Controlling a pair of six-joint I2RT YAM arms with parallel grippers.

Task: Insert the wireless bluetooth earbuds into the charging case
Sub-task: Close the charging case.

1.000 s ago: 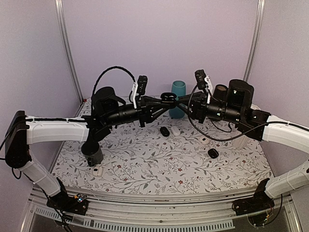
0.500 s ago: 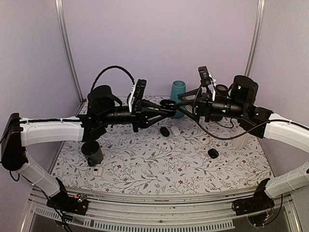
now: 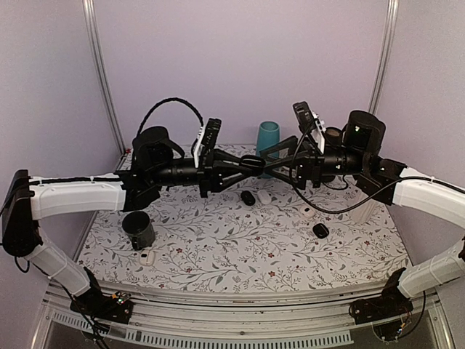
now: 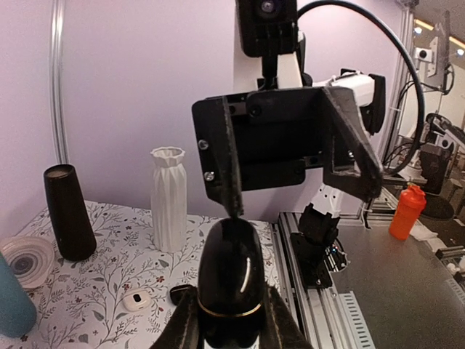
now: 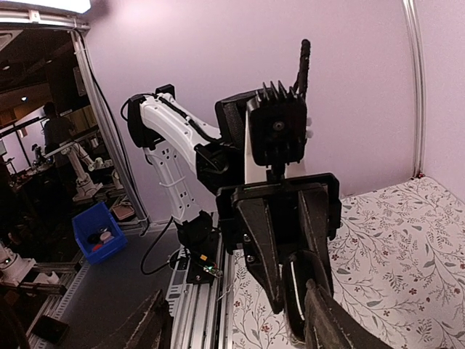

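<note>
The left claw point(image 4: 231, 329) is clenched on the charging case point(image 4: 228, 280), a glossy black pebble standing upright between its fingers, raised above the flowered table point(image 3: 218, 243). Facing it, the right claw point(image 4: 299, 198) is released, its jaws spread wide. One of its fingertips point(image 4: 233, 209) sits right at the case's top, though whether it touches cannot be told.

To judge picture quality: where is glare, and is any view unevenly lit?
Left wrist: a white glare streak on the glossy charging case. Right wrist: a ceiling light burns out the top-left corner, and the room below it stays dark. Top external: even light, no glare.
</note>
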